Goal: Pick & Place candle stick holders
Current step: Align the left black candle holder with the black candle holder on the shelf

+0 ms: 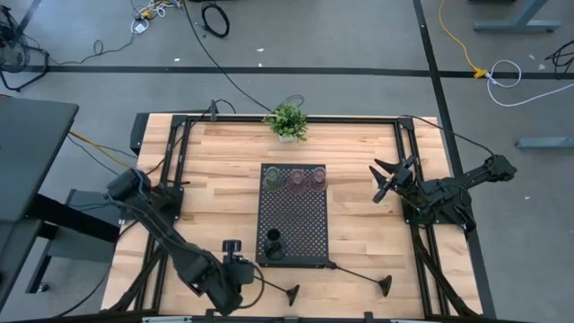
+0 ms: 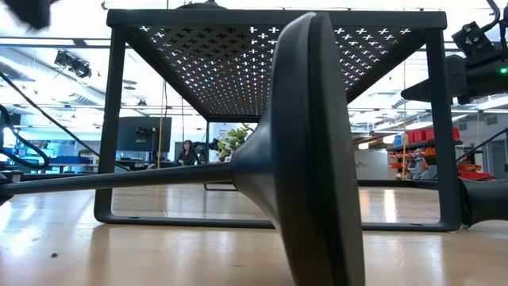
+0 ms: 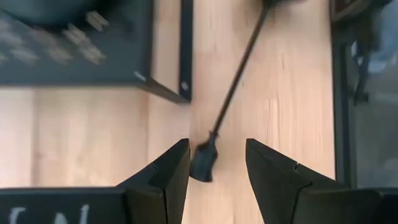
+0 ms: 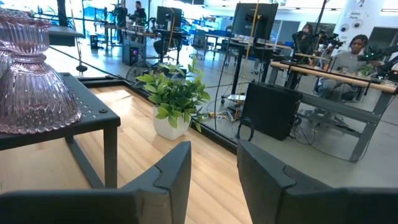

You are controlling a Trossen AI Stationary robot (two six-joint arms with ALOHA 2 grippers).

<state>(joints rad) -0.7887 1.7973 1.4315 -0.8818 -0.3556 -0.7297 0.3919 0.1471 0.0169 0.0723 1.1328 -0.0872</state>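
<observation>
Stemmed holder (image 3: 231, 81) lying on desk (image 1: 359, 170) | left fingers (image 3: 163, 177) part-open, empty, well above its tip | right fingers (image 4: 168, 171) part-open, empty | risk: thin stem rolls from closing pinch.

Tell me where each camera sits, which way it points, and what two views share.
High: overhead, straight down; both arms, tray.
Low: table height, level across; long holder fills it; an arm at the edge.
Left wrist: over a lying holder; left hand open.
Right wrist: toward plant, room; right hand open.
Shared: the plant, high and right wrist.
</observation>
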